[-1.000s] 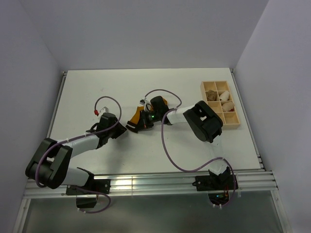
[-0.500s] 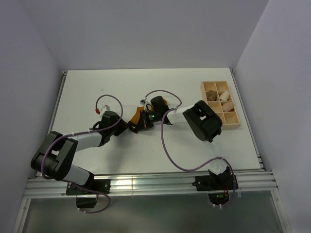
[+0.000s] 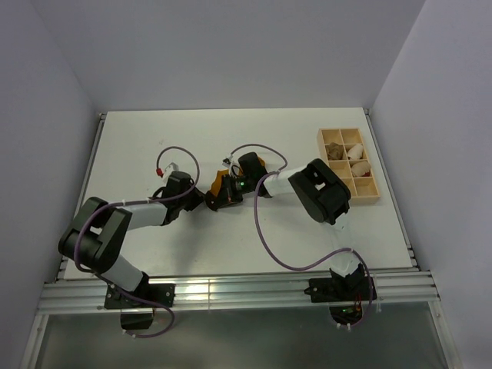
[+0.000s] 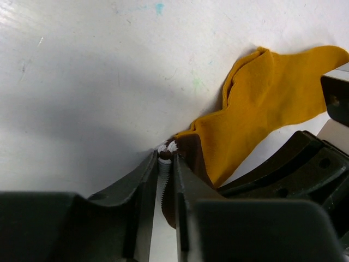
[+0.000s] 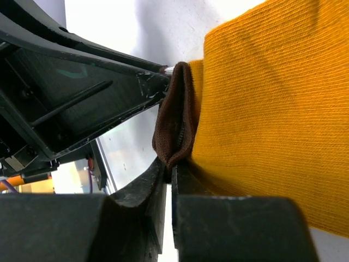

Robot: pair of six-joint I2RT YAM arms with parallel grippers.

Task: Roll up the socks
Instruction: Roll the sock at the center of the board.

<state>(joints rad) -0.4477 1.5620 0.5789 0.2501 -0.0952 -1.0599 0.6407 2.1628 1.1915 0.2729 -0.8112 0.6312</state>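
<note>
From above, a white table (image 3: 154, 138) had grey walls close on three sides. The mustard-orange sock (image 3: 218, 181) lay near the table's middle, and both arms met over it. The left claw (image 3: 203, 201) came in from the left and the right claw (image 3: 217, 198) from the right, almost touching. A purple cable (image 3: 265, 238) looped across the table by the right arm. A wooden compartment tray (image 3: 340, 130) sat well apart at the right edge, holding cream bundles (image 3: 358, 165). Bare tabletop stretched behind and to the left.

In the left wrist view, the left claw (image 4: 166, 158) was nearly closed, nipping the tip of the sock's striped cuff (image 4: 188, 150). The sock (image 4: 267, 93) lay flat, running up and right. The right arm's black parts crowded the lower right; bare table filled the left.

In the right wrist view, the right claw (image 5: 173, 169) was closed on the dark-brown cuff (image 5: 173, 120). The sock (image 5: 262, 109) filled the right side, and the left claw's black body blocked the upper left.
</note>
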